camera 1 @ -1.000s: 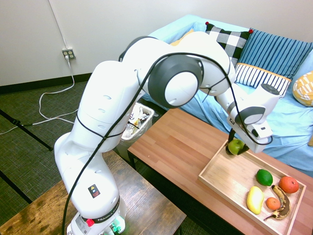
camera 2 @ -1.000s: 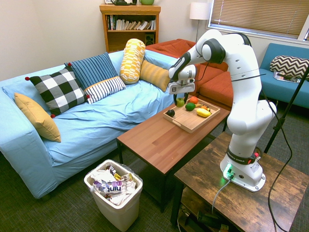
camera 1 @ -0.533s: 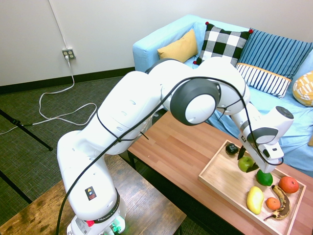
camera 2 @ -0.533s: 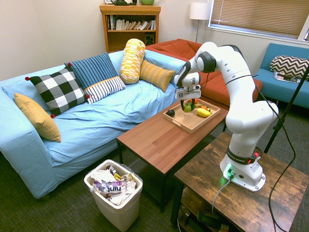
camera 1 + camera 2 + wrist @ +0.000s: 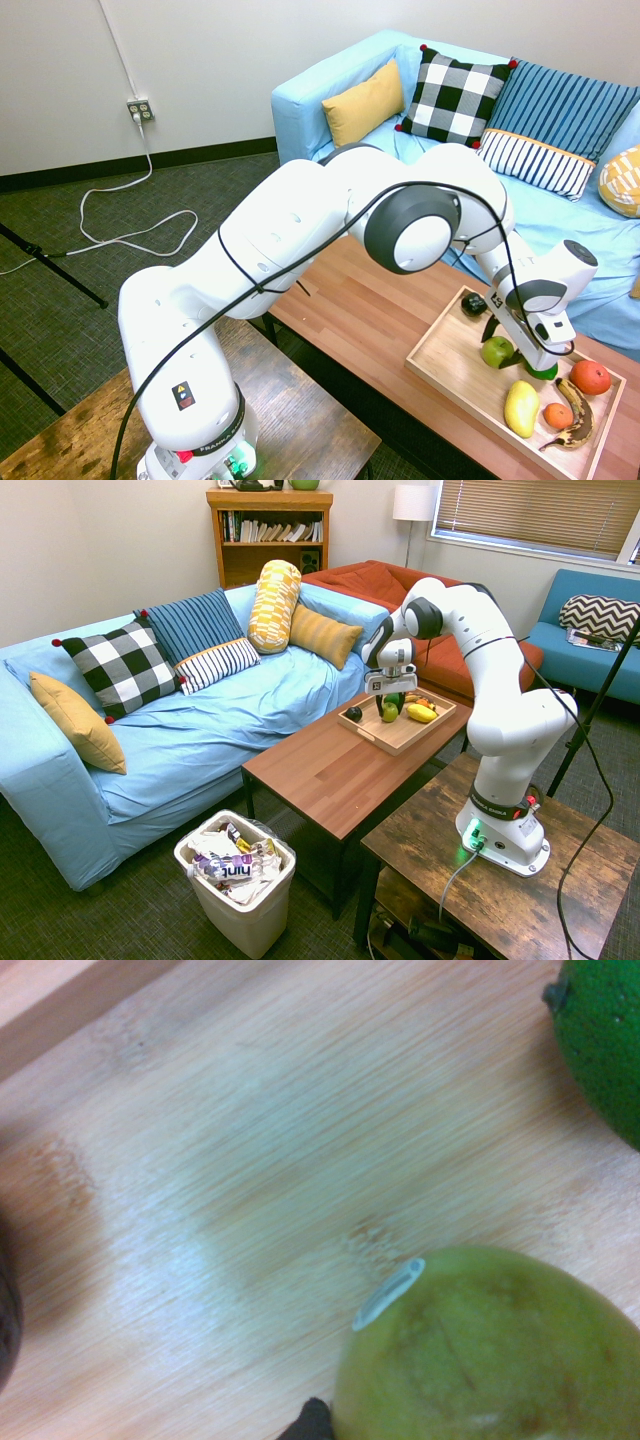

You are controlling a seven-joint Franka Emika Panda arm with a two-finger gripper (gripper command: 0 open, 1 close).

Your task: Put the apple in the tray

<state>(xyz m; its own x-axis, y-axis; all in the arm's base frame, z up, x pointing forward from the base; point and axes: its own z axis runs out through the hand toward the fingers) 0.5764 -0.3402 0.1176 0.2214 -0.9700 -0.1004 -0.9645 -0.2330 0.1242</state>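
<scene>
My gripper is shut on the yellow-green apple and holds it low inside the light wooden tray, close to the tray floor. In the second exterior view the apple hangs under the gripper over the tray. The wrist view shows the apple close above the tray's bare wood. I cannot tell whether the apple touches the floor.
A dark green lime-like fruit lies right beside the apple. Also in the tray are a dark fruit, a yellow fruit, two orange fruits and a banana. The tray sits on a reddish-brown table in front of a blue sofa.
The gripper carried the apple from above the tray's corner in over the tray and lowered it toward the floor beside the lime-like fruit. It stayed shut on the apple.
</scene>
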